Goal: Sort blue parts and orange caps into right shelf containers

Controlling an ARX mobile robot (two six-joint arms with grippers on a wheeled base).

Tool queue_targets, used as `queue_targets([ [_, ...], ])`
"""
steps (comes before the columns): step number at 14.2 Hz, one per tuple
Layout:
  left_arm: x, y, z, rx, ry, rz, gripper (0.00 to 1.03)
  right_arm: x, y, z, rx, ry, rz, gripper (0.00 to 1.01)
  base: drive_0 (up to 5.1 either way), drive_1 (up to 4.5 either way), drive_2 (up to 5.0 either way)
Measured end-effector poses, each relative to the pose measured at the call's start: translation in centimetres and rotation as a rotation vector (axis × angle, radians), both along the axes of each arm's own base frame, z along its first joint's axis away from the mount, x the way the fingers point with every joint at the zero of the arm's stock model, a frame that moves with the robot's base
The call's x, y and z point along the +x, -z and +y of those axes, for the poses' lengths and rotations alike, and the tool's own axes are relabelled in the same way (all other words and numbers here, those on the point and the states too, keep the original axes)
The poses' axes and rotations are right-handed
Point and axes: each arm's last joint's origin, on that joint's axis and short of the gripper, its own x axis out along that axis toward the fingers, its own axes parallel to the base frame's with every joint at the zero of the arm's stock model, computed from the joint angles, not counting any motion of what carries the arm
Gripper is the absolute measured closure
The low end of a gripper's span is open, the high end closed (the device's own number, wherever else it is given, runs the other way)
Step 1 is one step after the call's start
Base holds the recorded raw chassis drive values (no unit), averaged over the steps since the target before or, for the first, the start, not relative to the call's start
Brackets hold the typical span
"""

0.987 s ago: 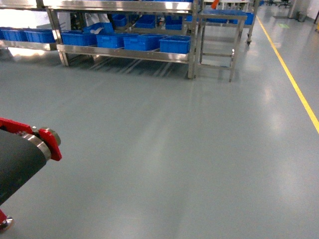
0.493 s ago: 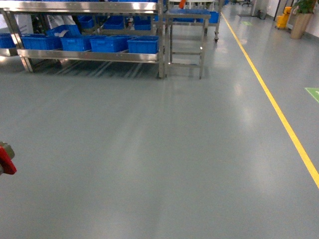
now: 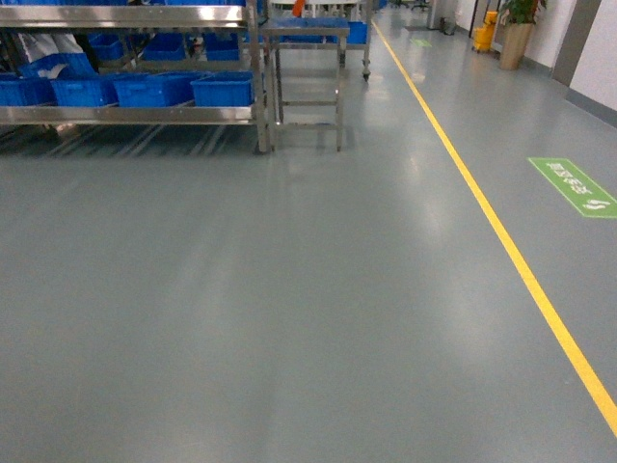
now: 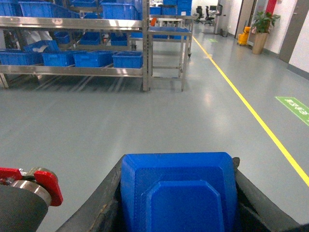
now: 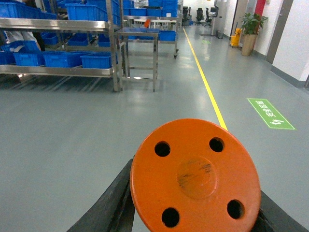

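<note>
In the left wrist view, my left gripper [image 4: 177,165] is shut on a blue part [image 4: 178,193], a blocky piece with bevelled corners that fills the gap between the black fingers. The right wrist view shows my right gripper [image 5: 193,195] shut on an orange cap [image 5: 195,176], a round disc with several holes. Far ahead on the left stands a steel shelf [image 3: 125,114] [image 4: 72,71] [image 5: 58,71]. Bright-blue containers [image 3: 152,90] [image 4: 128,59] [image 5: 96,60] sit in a row on it. Neither gripper shows in the head view.
A small steel table [image 3: 307,58] stands right of the shelf. A yellow floor line [image 3: 501,241] runs away on the right, with a green floor mark [image 3: 574,186] beyond it. A potted plant [image 3: 516,34] and yellow bucket [image 3: 485,37] stand far back. Grey floor lies between.
The head view has swung to the right: the shelf and table slid left in the view, the yellow line moved toward the middle, and the red-and-black conveyor end left the lower left corner.
</note>
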Motion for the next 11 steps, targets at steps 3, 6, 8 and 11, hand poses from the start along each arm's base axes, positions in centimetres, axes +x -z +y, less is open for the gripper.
queue_targets([
  [3, 0.0, -0.04, 0.01, 0.0, -0.002, -0.004, 0.59, 0.0, -0.02, 0.0, 0.0, 0.0, -0.002, 0.57, -0.1, 4.06, -4.2],
  [6, 0.0, -0.01, 0.01, 0.0, -0.002, -0.001, 0.59, 0.0, 0.0, 0.0, 0.0, 0.0, 0.0, 0.57, -0.1, 4.1, -4.3],
  [8, 0.0, -0.03, 0.01, 0.0, -0.002, -0.003, 0.59, 0.0, -0.01, 0.0, 0.0, 0.0, -0.002, 0.57, 0.0, 4.26, -4.2],
  [11, 0.0, -0.01, 0.01, 0.0, -0.003, -0.001, 0.59, 0.0, -0.03, 0.0, 0.0, -0.001, -0.003, 0.57, 0.0, 4.29, -4.3],
])
